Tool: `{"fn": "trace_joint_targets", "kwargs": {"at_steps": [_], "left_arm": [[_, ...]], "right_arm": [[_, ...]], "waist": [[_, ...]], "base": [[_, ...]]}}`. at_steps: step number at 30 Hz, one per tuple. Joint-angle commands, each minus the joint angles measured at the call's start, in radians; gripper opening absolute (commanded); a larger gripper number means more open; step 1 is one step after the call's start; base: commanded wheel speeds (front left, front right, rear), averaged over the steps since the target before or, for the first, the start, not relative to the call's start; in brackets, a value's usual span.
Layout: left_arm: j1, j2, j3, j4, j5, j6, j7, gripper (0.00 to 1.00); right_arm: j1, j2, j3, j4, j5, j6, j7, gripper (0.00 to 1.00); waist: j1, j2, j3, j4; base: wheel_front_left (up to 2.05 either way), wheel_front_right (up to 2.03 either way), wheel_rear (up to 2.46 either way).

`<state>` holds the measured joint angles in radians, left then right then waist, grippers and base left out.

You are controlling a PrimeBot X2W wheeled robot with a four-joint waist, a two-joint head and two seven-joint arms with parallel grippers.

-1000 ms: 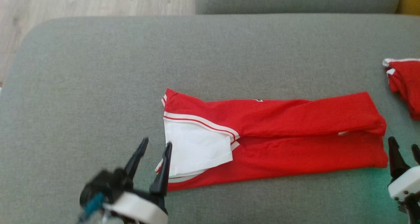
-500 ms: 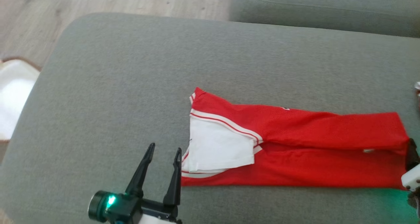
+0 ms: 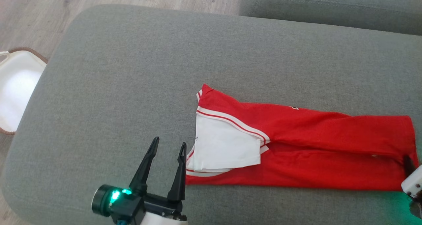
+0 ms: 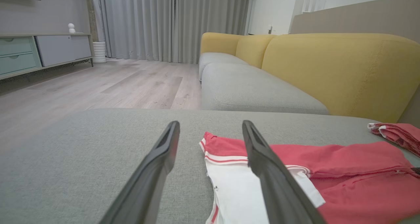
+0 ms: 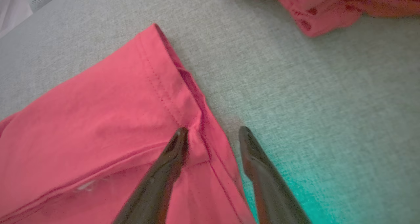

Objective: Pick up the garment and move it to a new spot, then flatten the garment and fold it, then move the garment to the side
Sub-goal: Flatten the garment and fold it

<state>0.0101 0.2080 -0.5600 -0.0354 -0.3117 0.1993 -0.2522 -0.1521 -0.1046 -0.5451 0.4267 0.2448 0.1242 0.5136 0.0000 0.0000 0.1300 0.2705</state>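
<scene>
Garment point(image 3: 296, 152): lying as a long folded strip on grey cushion point(image 3: 132, 70). Folding step in hand. Straddling its right hem with right gripper point(image 5: 212, 130), fingers apart; hovering left gripper point(image 3: 169, 141), fingers apart, just beside white end. Likely needing a pinch at each end next.

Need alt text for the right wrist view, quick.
The right gripper, jaws open, straddles the hemmed end of the red garment: one tip on cloth, the other on the grey cushion. A second red garment lies crumpled at the top edge.

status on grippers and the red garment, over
Left gripper open, beside garment, white end. Right gripper open, straddling its hem. Folded long, flat on cushion. Other red garment lies apart.
</scene>
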Motion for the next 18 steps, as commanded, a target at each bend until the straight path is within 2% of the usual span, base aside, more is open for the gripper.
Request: {"fn": "trace_joint_targets", "kwargs": {"at_steps": [1,2,11,18], "left_arm": [[-0.011,-0.009,0.042,-0.028,0.012,-0.008,-0.009,1.0],[-0.011,-0.013,0.048,-0.027,0.017,-0.013,-0.009,1.0],[0.013,-0.044,0.097,-0.015,0.052,-0.06,-0.009,1.0],[0.033,-0.06,0.125,-0.012,0.073,-0.088,-0.009,1.0]], "right_arm": [[-0.012,-0.01,0.039,-0.006,0.011,0.007,0.018,0.07],[-0.012,-0.014,0.045,-0.007,0.018,0.007,0.021,0.0],[-0.012,-0.063,0.069,-0.034,0.075,0.007,-0.067,0.0],[-0.007,-0.133,0.032,-0.073,0.112,0.007,-0.072,0.0]], "waist": [[0.0,0.0,0.002,-0.003],[0.0,0.0,0.002,-0.005],[0.0,0.0,-0.016,-0.043],[0.0,0.0,-0.032,-0.085]], "base": [[0.0,0.0,0.0],[0.0,0.0,0.0],[0.0,0.0,0.0],[0.0,0.0,0.0]]}}
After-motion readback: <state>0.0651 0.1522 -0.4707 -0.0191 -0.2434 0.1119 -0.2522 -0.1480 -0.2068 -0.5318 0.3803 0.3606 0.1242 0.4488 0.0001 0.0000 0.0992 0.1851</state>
